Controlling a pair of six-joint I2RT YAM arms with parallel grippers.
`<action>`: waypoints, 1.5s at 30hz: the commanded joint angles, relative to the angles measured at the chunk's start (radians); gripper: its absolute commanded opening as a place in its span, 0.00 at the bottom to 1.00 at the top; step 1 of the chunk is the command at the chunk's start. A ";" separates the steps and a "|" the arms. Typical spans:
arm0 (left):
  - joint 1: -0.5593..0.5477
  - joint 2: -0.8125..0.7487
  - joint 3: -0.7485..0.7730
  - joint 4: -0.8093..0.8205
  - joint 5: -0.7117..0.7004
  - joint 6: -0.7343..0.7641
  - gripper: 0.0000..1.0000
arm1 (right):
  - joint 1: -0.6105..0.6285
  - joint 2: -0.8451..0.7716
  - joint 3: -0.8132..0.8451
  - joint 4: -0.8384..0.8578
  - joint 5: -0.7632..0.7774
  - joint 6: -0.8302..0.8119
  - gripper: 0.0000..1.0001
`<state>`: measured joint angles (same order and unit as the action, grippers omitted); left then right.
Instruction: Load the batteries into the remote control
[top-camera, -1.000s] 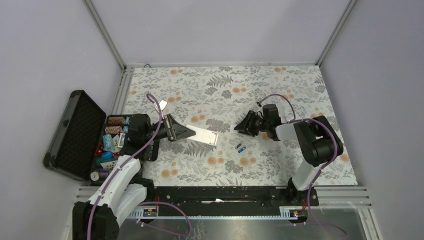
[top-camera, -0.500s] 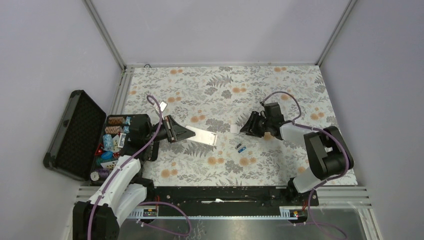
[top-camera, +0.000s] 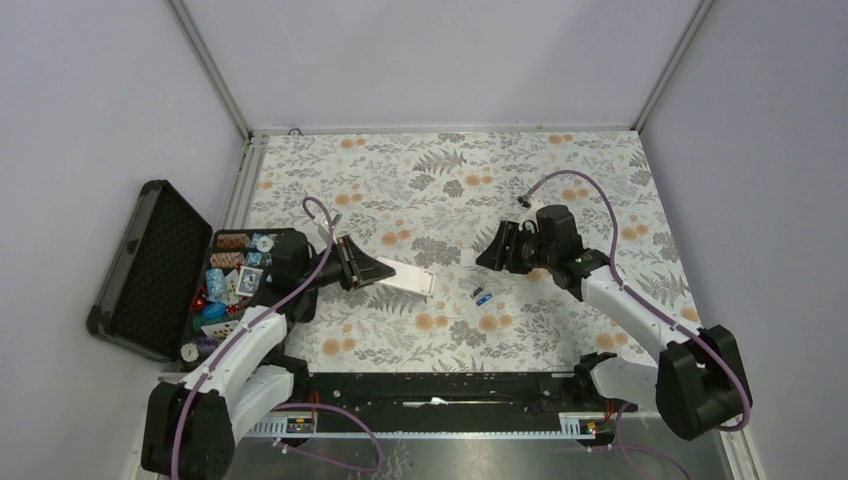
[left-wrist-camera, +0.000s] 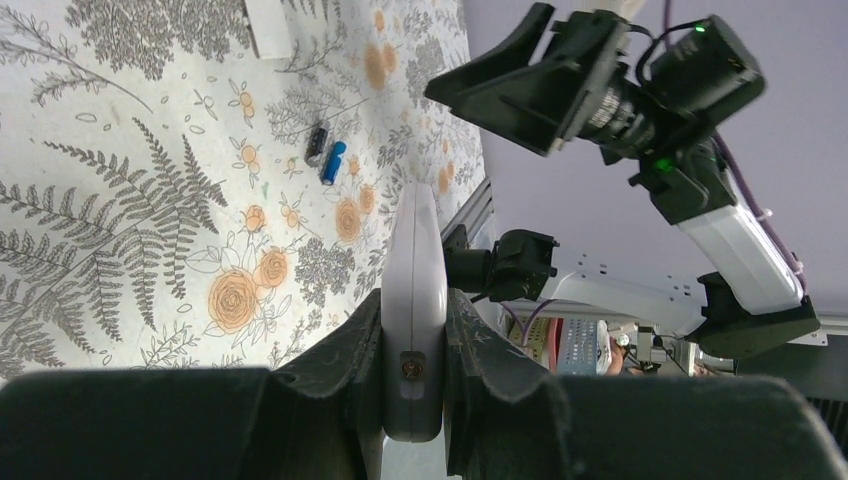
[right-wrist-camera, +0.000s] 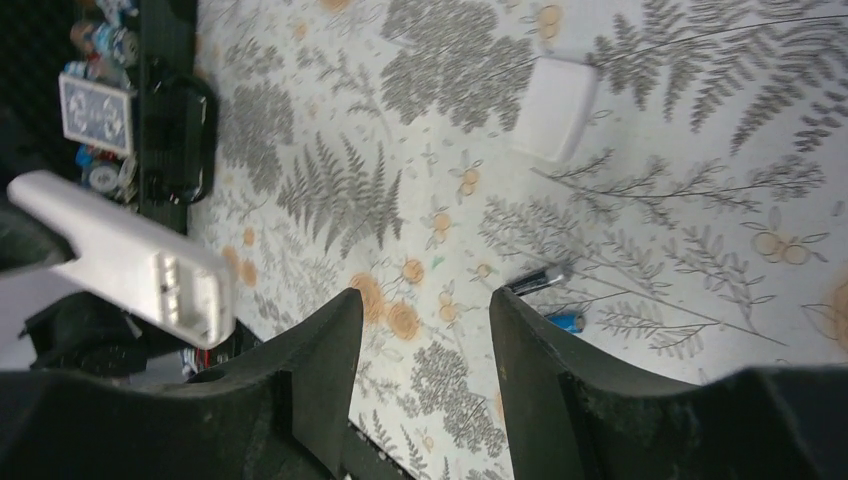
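We see a table (top-camera: 560, 170) covered in a fern-and-flower print. The two batteries (top-camera: 482, 295), one blue and one dark, lie side by side on it toward five o'clock from its middle. A small white cover (top-camera: 467, 257) lies at eleven o'clock from them, and an open black case (top-camera: 150, 262) sits at the nine o'clock edge.

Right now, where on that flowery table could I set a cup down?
Bare: the table by the back wall, and the near strip between the batteries and the arms' rail. Crowded: the middle, with the remote control, batteries and white cover.
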<state>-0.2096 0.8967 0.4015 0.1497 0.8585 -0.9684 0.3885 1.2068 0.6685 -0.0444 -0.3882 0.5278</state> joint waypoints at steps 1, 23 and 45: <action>-0.037 0.034 0.013 0.053 -0.053 -0.008 0.00 | 0.051 -0.078 0.033 -0.063 -0.061 -0.078 0.59; -0.233 0.294 -0.025 0.267 -0.337 -0.122 0.00 | 0.142 -0.157 0.025 -0.127 -0.101 -0.117 0.65; -0.324 0.513 -0.050 0.394 -0.430 -0.121 0.35 | 0.147 -0.108 0.009 -0.193 -0.013 -0.143 0.65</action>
<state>-0.5278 1.3972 0.3649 0.4801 0.4496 -1.1015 0.5255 1.0954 0.6750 -0.2359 -0.4229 0.3985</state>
